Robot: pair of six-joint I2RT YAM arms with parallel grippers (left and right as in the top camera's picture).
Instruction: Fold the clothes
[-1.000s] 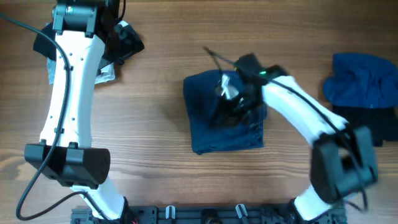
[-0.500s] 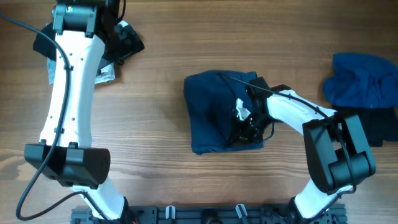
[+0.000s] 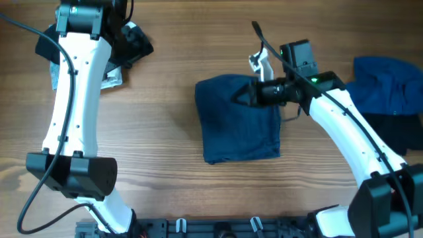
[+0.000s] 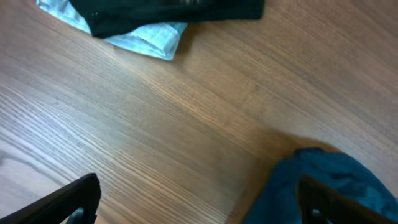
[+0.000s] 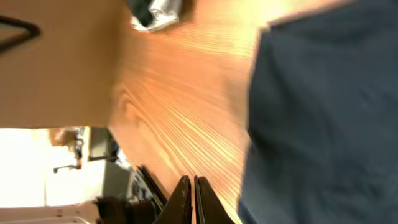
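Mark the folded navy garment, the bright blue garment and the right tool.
folded navy garment (image 3: 238, 129), overhead view, middle of its top layer.
bright blue garment (image 3: 386, 82), overhead view, middle of the crumpled heap.
right tool (image 5: 191, 196), right wrist view, midway between its closed fingertips.

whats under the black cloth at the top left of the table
A pale grey-white piece pokes out from under the black cloth, lying on the wood. How far it runs beneath is hidden by the cloth.

table (image 3: 165, 99): wood, matt grain | navy shorts (image 3: 231, 132): soft matt cloth | arm shells (image 3: 73, 86): glossy white plastic
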